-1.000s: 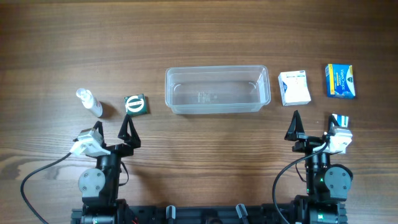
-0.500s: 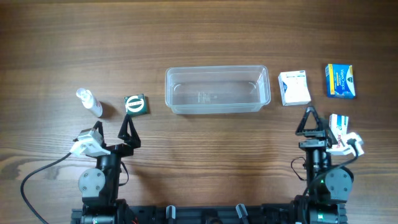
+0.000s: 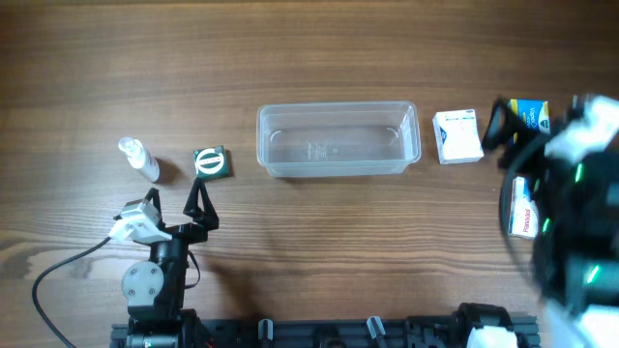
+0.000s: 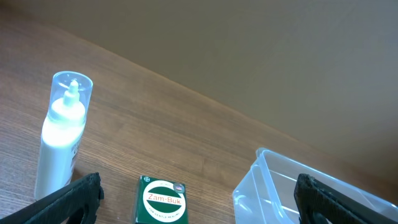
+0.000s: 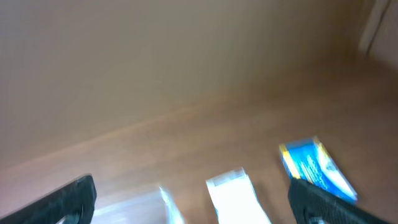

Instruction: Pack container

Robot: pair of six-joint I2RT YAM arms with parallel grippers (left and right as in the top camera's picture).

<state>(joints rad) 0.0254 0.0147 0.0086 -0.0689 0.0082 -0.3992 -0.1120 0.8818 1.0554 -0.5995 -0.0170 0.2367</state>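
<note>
The container [image 3: 338,140] is a clear, empty rectangular tub at the table's middle; its left end shows in the left wrist view [image 4: 292,193] and it is a blur in the right wrist view [image 5: 137,208]. My left gripper [image 3: 202,196] is open and empty, just in front of a green Zam-Buk box [image 3: 211,162]. In the left wrist view, that box [image 4: 161,200] lies between the open fingers [image 4: 202,208]. My right gripper [image 3: 538,120] is raised, blurred, open and empty over the right-hand boxes. In the right wrist view its fingers [image 5: 199,202] frame a white box [image 5: 239,199].
A small white bottle with a clear cap [image 3: 138,159] lies left of the green box, and it also shows in the left wrist view [image 4: 59,140]. Right of the tub are the white box [image 3: 457,135], a blue box [image 3: 529,124] [image 5: 317,168] and a white-and-red box [image 3: 525,208] partly under the right arm.
My right arm has lifted from its rest near the front edge and swung up and back over the right-hand boxes, blurred by motion. The left arm and all objects are unmoved.
</note>
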